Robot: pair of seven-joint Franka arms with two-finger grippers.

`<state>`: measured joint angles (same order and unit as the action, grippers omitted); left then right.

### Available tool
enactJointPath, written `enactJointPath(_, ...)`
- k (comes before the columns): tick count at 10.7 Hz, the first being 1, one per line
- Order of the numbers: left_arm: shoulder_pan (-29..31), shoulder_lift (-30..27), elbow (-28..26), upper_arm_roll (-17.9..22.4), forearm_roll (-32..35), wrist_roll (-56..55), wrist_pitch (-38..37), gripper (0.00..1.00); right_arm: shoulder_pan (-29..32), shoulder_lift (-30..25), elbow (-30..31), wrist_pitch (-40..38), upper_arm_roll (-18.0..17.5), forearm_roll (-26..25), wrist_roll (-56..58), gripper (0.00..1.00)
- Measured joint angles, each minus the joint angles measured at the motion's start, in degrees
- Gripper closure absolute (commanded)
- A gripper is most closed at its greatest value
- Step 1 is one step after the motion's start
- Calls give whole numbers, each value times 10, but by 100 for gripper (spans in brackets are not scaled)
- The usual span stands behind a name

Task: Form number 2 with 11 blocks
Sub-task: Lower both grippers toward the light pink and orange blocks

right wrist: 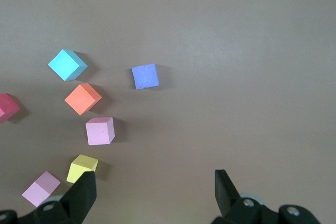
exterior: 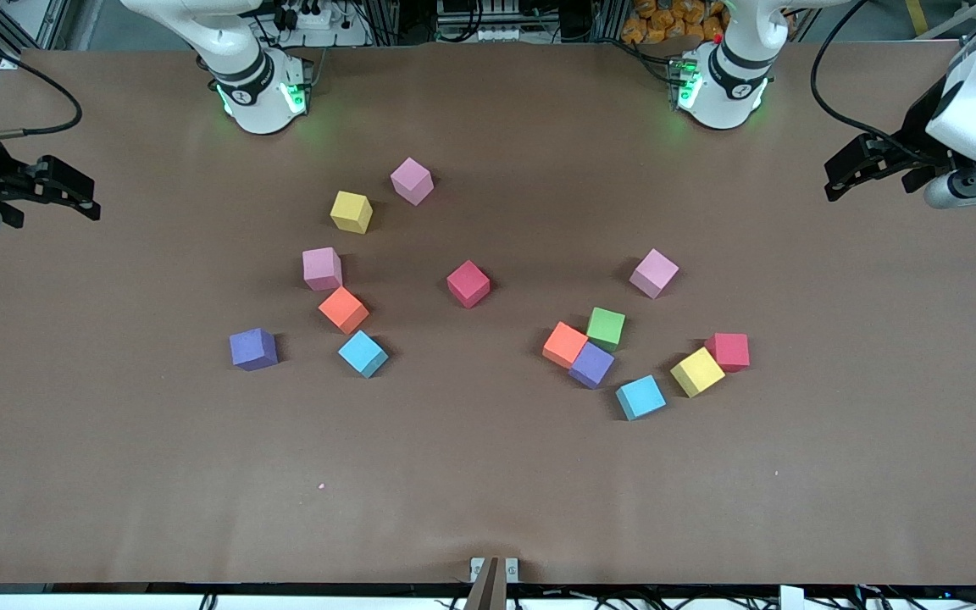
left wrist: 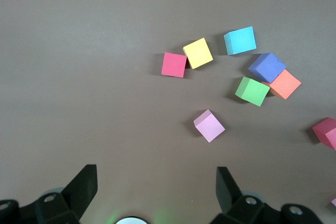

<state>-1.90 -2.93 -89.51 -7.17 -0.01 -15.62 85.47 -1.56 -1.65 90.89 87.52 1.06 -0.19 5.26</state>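
Note:
Several foam blocks lie scattered on the brown table [exterior: 488, 491]; no number 2 is formed. Toward the right arm's end lie a pink block [exterior: 412, 180], a yellow [exterior: 351, 212], a pink [exterior: 322, 268], an orange [exterior: 343, 309], a light blue [exterior: 363, 353] and a purple [exterior: 252, 348]. A red block [exterior: 468, 283] sits mid-table. Toward the left arm's end lie a pink [exterior: 654, 273], a green [exterior: 606, 328], an orange [exterior: 564, 345] touching a purple [exterior: 591, 364], a light blue [exterior: 640, 396], and a yellow [exterior: 696, 371] touching a red [exterior: 728, 352]. My left gripper [exterior: 865, 174] and right gripper [exterior: 52, 193] hang open and empty over the table's ends.
The arm bases [exterior: 259, 93] [exterior: 721, 89] stand along the table's edge farthest from the front camera. A small bracket [exterior: 494, 569] sits at the nearest edge. Bare table lies between the blocks and that edge.

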Motion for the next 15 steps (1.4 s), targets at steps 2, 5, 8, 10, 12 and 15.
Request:
enactJointPath(2,-1,0,0,0,0,0,0,0,0,0,-6,0,0,0,0,0)
enactJointPath(5,-9,3,-6,-2,0,0,2,0,0,0,-8,0,0,0,0,0)
enactJointPath(8,-46,28,-68,-13,0,-4,57,0,0,7,-6,1,-1,4,1,0)
enactJointPath(10,-59,40,-135,-14,0,-16,112,0,-11,30,5,8,-4,24,5,0)
enactJointPath(12,-73,42,-196,-22,12,-13,166,0,-41,71,22,46,-6,27,5,0)
enactJointPath(15,-83,46,-282,-63,45,-13,253,0,-105,140,29,98,-8,29,4,0)
